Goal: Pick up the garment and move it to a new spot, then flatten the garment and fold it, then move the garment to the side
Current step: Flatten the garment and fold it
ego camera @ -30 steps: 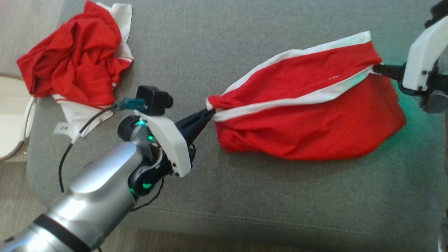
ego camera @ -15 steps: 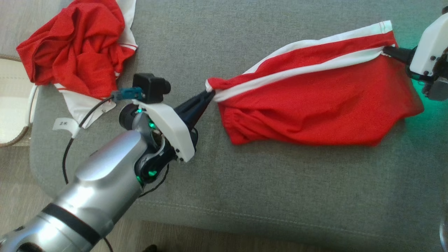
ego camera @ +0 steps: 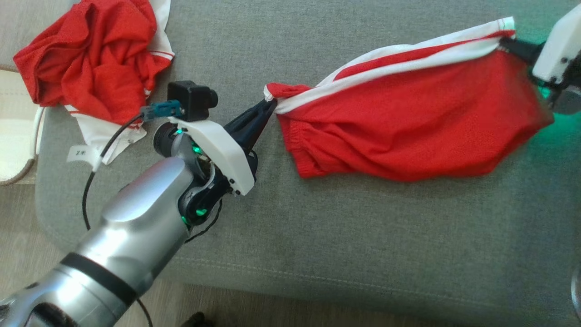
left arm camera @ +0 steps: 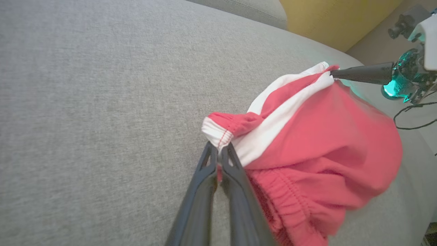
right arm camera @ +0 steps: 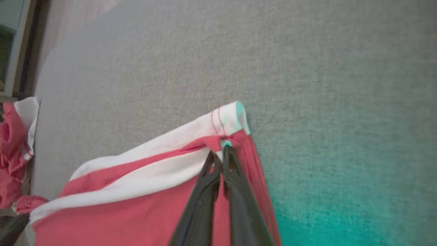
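Across the middle of the grey cushion, the red garment stretches between left end effector and right end effector, both clamped on its white-trimmed corners; bare cushion spreads toward the front edge.

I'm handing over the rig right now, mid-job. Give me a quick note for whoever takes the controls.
Left claw: shut on the waistband corner of the shorts.
Right claw: shut on the opposite corner, at the white stripe.
Shorts: stretched between the claws over the grey cushion, lower edge sagging.
Second garment: crumpled at the cushion's far left corner, untouched.
Done: shorts picked up and spread.
Left: lay them flat, fold them, move them to the side.
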{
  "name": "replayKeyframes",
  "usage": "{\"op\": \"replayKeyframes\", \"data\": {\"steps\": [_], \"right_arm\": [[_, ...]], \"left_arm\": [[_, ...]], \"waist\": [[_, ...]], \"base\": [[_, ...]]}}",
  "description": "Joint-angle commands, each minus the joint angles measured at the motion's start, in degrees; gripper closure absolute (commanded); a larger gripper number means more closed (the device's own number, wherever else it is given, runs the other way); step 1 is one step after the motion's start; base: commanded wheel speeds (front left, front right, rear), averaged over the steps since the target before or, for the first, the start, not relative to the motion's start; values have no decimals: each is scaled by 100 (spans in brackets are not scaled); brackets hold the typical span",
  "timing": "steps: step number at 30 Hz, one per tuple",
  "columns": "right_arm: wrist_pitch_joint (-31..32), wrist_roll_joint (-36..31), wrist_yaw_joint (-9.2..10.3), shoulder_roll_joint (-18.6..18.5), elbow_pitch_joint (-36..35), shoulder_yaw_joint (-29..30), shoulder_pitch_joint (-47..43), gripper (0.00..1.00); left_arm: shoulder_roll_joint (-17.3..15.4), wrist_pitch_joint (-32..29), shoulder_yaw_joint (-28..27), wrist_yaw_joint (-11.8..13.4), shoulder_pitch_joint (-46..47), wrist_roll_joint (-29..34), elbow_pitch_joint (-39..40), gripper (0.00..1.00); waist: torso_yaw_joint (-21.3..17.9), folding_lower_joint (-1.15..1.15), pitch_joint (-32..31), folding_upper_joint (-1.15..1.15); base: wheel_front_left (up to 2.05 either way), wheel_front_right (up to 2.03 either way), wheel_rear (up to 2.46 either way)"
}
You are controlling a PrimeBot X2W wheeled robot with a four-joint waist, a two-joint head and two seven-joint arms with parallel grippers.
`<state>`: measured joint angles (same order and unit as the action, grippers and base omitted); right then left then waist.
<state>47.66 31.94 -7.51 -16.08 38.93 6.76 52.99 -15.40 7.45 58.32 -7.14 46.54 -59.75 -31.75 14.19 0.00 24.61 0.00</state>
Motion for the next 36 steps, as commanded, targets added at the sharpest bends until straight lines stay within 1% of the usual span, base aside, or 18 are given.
{"op": "replayKeyframes", "data": {"steps": [1, 3, 6, 10, 12, 16, 21, 24, 25, 27, 30, 33, 34, 36], "right_arm": [[-216, 63, 2, 34, -107, 109, 313, 0], [-325, 99, 2, 88, -40, 157, 385, 0], [-520, 86, 2, 91, 25, 174, 429, 0], [-716, 66, 2, 36, 112, 158, 426, 0], [-867, 18, 2, -7, 138, 124, 409, 0], [-1398, -113, 2, -83, 170, 68, 364, 0], [-2239, -127, 2, -85, 165, 29, 293, 0], [-2789, -89, 2, -88, 73, -18, 227, 0], [-2789, -89, 2, -88, 73, -18, 227, 0], [-3164, -81, 2, -99, -76, -132, 139, 0], [-3667, -40, 2, -123, -394, -393, -89, 0], [-4153, -2, 2, -169, -767, -662, -429, 0], [-4451, -47, 2, -213, -1036, -892, -719, 0], [-4742, -65, 2, -219, -1292, -1007, -1033, 0]], "left_arm": [[-104, 94, -256, -17, 269, -66, 18, 0], [-63, 200, -331, 70, 299, -77, -85, 0], [-14, 288, -371, 84, 322, -83, -185, 0], [26, 455, -460, 146, 357, -50, -323, 0], [51, 544, -541, 225, 372, -30, -415, 0], [147, 662, -711, 411, 370, 6, -633, 0], [252, 720, -847, 541, 304, 61, -899, 0], [257, 744, -986, 630, 261, 184, -970, 0], [257, 744, -986, 630, 261, 184, -970, 0], [225, 750, -1272, 736, 234, 387, -814, 0], [163, 752, -1919, 961, -10, 952, -267, 0], [166, 753, -2692, 1191, -489, 1577, 412, 0], [208, 753, -3173, 1280, -882, 1983, 882, 0], [263, 753, -3631, 1363, -1279, 2372, 1332, 0]], "waist": [[10, 0, 17, 0], [15, 0, 34, 0], [14, 0, 61, 0], [5, 0, 76, 0], [-4, 0, 73, 0], [-37, 0, 34, 0], [-129, 0, -112, 0], [-213, 0, -250, 0], [-213, 0, -250, 0], [-283, 0, -367, 0], [-407, 0, -571, 0], [-549, 0, -832, 0], [-656, 0, -1022, 0], [-755, 0, -1188, 0]], "base": [[0, 0, 0], [0, 0, 0], [0, 0, 0], [0, 0, 0], [0, 0, 0], [0, 0, 0], [0, 0, 0], [0, 0, 0], [0, 0, 0], [0, 0, 0], [0, 0, 0], [0, 0, 0], [0, 0, 0], [0, 0, 0]]}}
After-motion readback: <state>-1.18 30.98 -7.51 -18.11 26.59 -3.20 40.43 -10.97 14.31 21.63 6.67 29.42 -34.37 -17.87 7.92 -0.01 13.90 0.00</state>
